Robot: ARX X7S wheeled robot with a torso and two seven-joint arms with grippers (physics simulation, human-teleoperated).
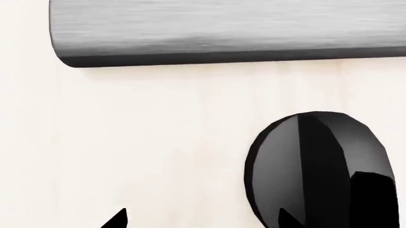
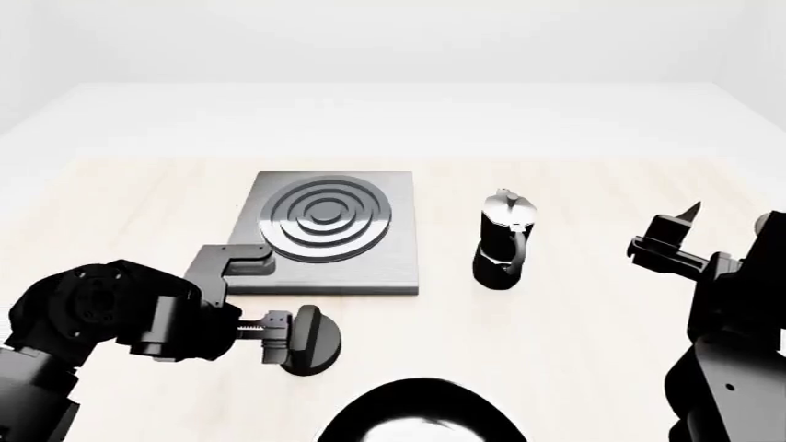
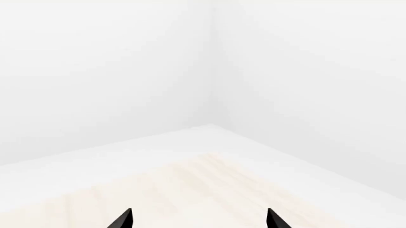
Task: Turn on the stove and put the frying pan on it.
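The stove [image 2: 368,262] is a flat grey slab with a ringed round burner [image 2: 326,216]; its near edge [image 1: 222,33] crosses the top of the left wrist view. The black round knob [image 2: 324,343] stands on the table in front of the slab. My left gripper [image 2: 290,335] is right beside the knob and open. In the left wrist view [image 1: 203,221] one fingertip [image 1: 288,221] overlaps the knob [image 1: 317,161], while the other is over bare table. The frying pan [image 2: 418,416], black and glossy, is cut off by the head view's lower edge. My right gripper [image 2: 669,235] hangs raised at the right, open and empty [image 3: 199,221].
A black-and-silver moka pot [image 2: 503,241] stands upright just right of the stove slab. The pale wooden table [image 2: 590,341] runs back to white walls. The right wrist view shows only a table corner [image 3: 209,180] and walls.
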